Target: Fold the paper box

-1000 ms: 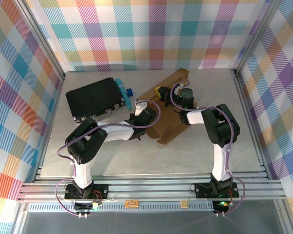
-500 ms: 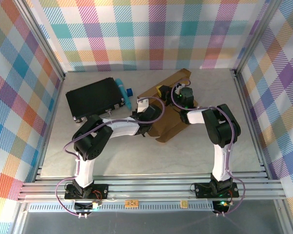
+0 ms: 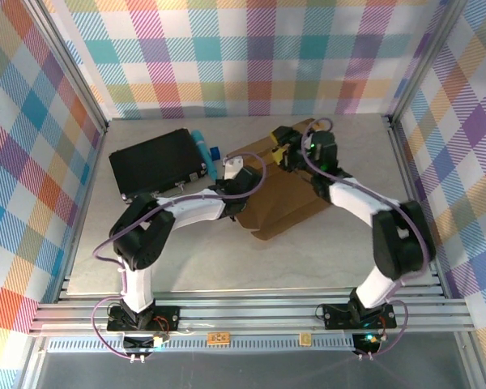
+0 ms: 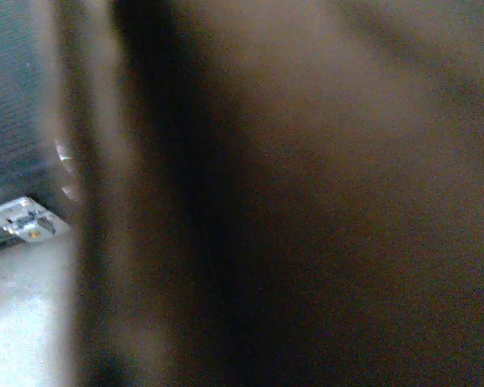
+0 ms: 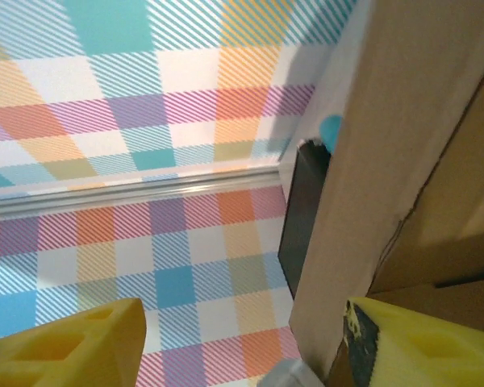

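Note:
The paper box (image 3: 287, 198), flat brown cardboard with creases, lies in the middle of the table, and one flap rises at its back edge. My left gripper (image 3: 233, 175) rests on the box's left edge, pressed close to the cardboard (image 4: 306, 161), which is a brown blur in the left wrist view; its jaws are hidden there. My right gripper (image 3: 286, 147) hovers at the box's back edge. Its yellow fingers (image 5: 64, 343) stand wide apart, so the gripper (image 5: 242, 343) is open. The raised flap (image 5: 371, 161) stands just inside the right-hand finger, with nothing gripped.
A black case (image 3: 154, 164) lies at the back left, its edge (image 5: 302, 210) showing behind the flap. A teal pen-like thing (image 3: 202, 150) and a small blue block (image 3: 215, 152) lie between case and box. Checked walls and metal frame posts close in the table.
My right gripper has opened and let go of the flap, and its arm has stretched out to the right. The left gripper has shifted slightly toward the back left along the box's edge.

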